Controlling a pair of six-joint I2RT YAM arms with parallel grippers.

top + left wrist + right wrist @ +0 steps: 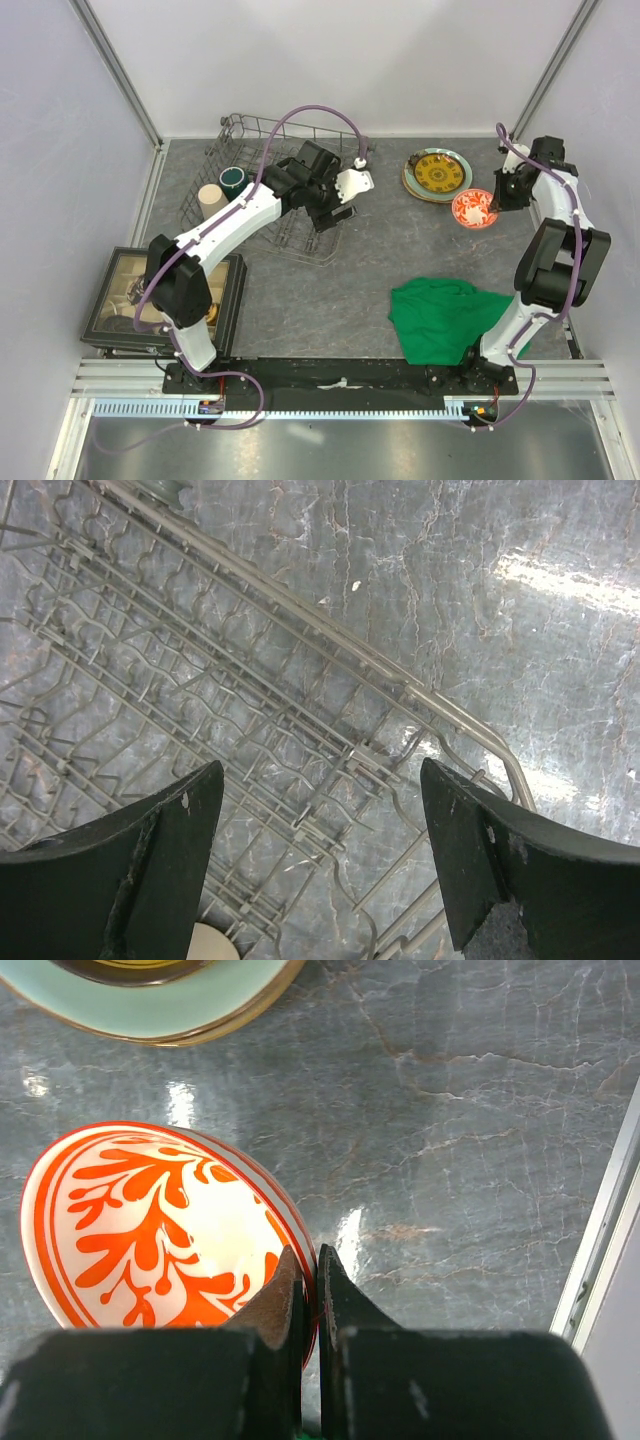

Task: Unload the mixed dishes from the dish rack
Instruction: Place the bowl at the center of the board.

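Observation:
The grey wire dish rack (262,132) stands at the back left. Inside it are a dark green mug (234,178) and a tall beige cup (209,196). My left gripper (322,212) hangs open over the rack's right end; in the left wrist view the gripper (320,772) has bare rack wires (250,710) between its fingers. At the back right, a yellow-patterned plate (438,173) lies on a mint-green plate (130,1010). Beside them is the red-and-white bowl (473,208), with my right gripper (312,1260) shut on the rim of the bowl (150,1220).
A green cloth (445,320) lies crumpled near the right arm's base. A black-framed compartment tray (112,297) sits at the front left. Metal frame posts and white walls close in the table on both sides. Something pale and rounded (208,945) shows under the left fingers.

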